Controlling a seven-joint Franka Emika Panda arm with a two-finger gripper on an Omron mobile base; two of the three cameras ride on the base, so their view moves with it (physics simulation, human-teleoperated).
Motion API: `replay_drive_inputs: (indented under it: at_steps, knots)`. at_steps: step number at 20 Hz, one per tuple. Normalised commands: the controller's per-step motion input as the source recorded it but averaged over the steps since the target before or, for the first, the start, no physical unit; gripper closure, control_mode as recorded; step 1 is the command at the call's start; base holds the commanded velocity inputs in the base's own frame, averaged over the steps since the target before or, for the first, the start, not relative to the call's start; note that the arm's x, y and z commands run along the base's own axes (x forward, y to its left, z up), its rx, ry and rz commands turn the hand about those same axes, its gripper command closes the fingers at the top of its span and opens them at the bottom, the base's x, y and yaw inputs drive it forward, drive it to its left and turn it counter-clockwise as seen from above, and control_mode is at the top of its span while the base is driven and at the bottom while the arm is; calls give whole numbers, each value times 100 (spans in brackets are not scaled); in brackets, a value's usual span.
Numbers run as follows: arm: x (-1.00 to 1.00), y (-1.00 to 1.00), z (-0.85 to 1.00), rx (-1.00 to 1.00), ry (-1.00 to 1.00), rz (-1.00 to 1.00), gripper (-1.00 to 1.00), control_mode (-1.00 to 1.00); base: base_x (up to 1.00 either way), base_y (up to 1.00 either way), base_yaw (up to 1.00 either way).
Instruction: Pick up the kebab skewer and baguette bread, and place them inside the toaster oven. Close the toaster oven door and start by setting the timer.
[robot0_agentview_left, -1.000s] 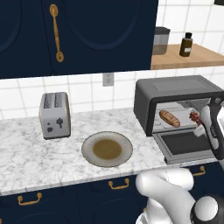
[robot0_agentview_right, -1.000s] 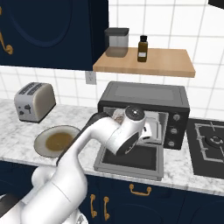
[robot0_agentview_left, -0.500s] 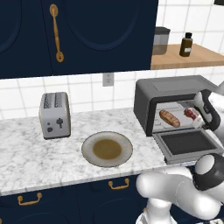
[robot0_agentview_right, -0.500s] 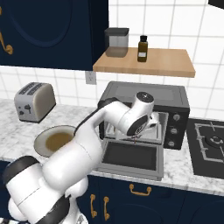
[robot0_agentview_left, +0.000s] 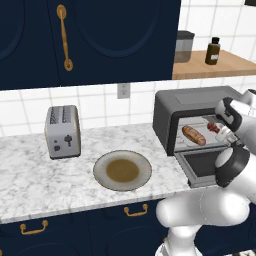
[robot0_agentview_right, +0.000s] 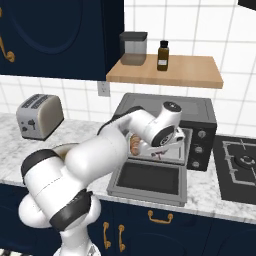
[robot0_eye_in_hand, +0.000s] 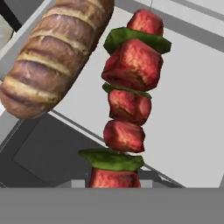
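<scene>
Hand (robot0_agentview_right: 161, 151): pinching the kebab skewer (robot0_eye_in_hand: 127, 100) inside the toaster oven (robot0_agentview_left: 192, 107).
Baguette bread (robot0_agentview_left: 193, 135): on the oven rack, left of the skewer.
Toaster oven door (robot0_agentview_right: 148, 180): dropped open.
Writing: no readable labels.

White-tiled wall (robot0_agentview_left: 100, 102), navy upper cabinets (robot0_agentview_left: 90, 40) with brass handles, wooden shelf (robot0_agentview_right: 167, 70), marble counter (robot0_agentview_left: 45, 180), navy drawers (robot0_agentview_left: 65, 232) beneath
</scene>
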Motion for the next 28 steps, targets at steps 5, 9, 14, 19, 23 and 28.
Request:
replay_drive_inputs:
  at_steps: [5, 9, 14, 19, 23, 28]
  knots:
    - [30, -13, -5, 0, 0, 0, 100, -100, 0, 0, 0]
    - [20, -1, -33, 0, 6, 0, 100, -100, 0, 0, 0]
    - [17, 0, -23, 0, 7, 0, 100, -100, 0, 0, 0]
    - [2, 0, -14, 0, 3, 0, 100, -100, 0, 0, 0]
    - [0, 0, -15, 0, 3, 0, -100, -100, 0, 0, 0]
    - [3, 0, -2, 0, 1, 0, -100, -100, 0, 0, 0]
